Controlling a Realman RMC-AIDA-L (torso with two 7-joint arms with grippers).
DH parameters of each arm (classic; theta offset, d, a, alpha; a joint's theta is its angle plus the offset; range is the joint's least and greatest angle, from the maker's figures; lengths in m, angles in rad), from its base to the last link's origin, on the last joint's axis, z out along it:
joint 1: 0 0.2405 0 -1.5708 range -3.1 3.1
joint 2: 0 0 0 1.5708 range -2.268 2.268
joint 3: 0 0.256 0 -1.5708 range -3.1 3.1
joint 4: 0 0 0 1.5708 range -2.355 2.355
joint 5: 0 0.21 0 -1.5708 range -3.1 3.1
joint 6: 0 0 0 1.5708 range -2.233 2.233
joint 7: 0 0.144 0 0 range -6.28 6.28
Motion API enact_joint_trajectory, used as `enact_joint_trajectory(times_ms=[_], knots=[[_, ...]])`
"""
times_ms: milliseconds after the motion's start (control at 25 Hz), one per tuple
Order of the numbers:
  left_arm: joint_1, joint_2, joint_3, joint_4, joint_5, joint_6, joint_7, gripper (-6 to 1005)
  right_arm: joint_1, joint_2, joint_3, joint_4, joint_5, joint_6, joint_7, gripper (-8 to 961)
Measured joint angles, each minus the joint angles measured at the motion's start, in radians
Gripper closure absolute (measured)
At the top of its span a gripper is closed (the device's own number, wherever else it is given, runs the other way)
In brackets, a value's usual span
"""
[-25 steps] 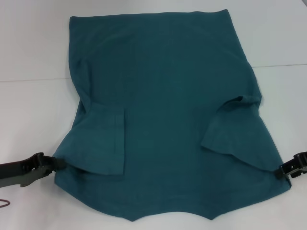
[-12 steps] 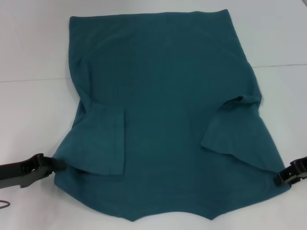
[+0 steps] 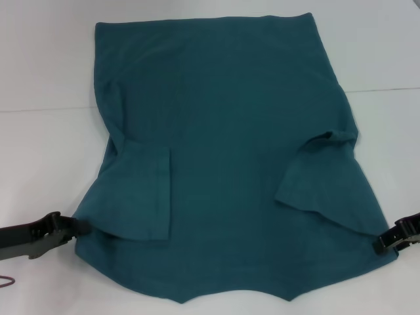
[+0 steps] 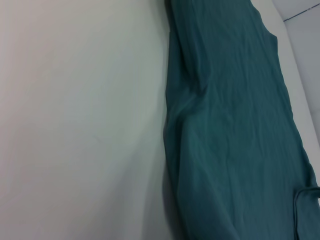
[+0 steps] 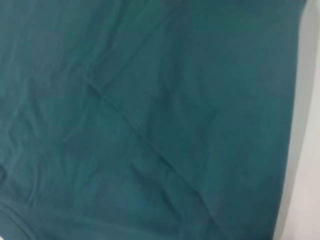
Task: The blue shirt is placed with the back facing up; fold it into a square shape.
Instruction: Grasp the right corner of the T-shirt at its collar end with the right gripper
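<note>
Shirt (image 3: pixel 230 131) on white table (image 3: pixel 46 151)

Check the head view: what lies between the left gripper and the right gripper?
The blue shirt spans the whole stretch between the left gripper and right gripper, each at a near corner.

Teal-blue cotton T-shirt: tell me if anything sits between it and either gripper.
Nothing visible does. The left gripper meets the teal-blue cotton T-shirt at its near left edge, the right gripper at its near right edge, on the white table.
</note>
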Motion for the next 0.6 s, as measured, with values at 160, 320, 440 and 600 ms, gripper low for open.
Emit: enact_joint_trajectory(times_ms=[160, 320, 440, 600], knots=[[-0.001, 0.000, -0.001, 0.000, 0.000, -0.004, 0.000, 966, 0.006, 0.003, 0.000, 0.004, -0.001, 0.003, 0.000, 446], [-0.001, 0.000, -0.001, 0.000, 0.000, -0.008, 0.000, 966, 0.016, 0.018, -0.003, 0.006, -0.001, 0.002, -0.006, 448], [-0.002, 0.000, -0.001, 0.000, 0.000, -0.009, 0.000, 966, 0.026, 0.026, -0.005, 0.006, -0.001, -0.002, -0.010, 449], [-0.001, 0.000, -0.001, 0.000, 0.000, -0.009, 0.000, 966, 0.037, 0.031, -0.008, 0.006, 0.001, -0.005, -0.010, 451]])
